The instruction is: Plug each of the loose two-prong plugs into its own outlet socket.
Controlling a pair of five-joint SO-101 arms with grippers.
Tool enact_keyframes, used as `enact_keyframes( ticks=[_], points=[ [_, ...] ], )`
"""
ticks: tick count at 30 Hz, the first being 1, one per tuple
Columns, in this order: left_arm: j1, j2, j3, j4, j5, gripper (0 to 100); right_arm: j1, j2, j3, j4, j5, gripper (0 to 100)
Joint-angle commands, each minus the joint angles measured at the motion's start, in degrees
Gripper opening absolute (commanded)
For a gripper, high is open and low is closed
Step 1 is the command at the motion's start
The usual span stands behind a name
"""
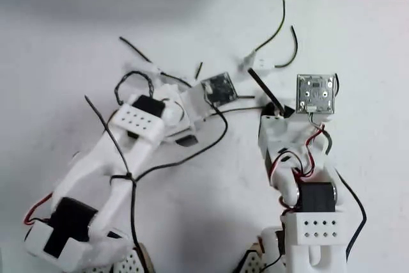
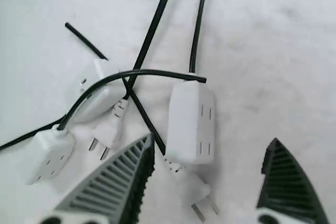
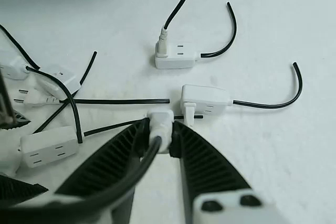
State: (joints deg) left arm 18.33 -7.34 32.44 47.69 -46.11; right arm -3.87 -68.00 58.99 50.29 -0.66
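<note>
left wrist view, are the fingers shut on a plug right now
No, the fingers of the left gripper stand wide apart over a white outlet block, and a loose plug lies ungripped on the table.

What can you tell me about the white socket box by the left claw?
The socket box is a white, plastic-looking block lying on the white table. Its side shows two pairs of slots, all empty. A black cord leaves one end, and a loose plug lies by the other.
</note>
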Motion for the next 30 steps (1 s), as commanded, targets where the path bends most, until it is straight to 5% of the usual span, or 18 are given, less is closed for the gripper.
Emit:
enact_keyframes(
  ticks=[1,11,21,30],
  points=[
    [1.89,2.33,-2.11,-2.73,-1.32,32,0.40,-0.84,-0.53,-1.01,-0.18,1.7],
    [-9.45,24.75,-25.58,-2.37,4.66,32,0.40,-0.84,-0.44,-1.01,-0.18,1.7],
    [-9.19,23.52,-31.38,4.13,4.13,32,0.40,-0.84,-0.44,-1.01,-0.18,1.7],
    [-4.35,26.51,-32.09,4.40,-8.88,32,0.40,-0.84,-0.44,-1.10,-0.18,1.7]
  ],
)
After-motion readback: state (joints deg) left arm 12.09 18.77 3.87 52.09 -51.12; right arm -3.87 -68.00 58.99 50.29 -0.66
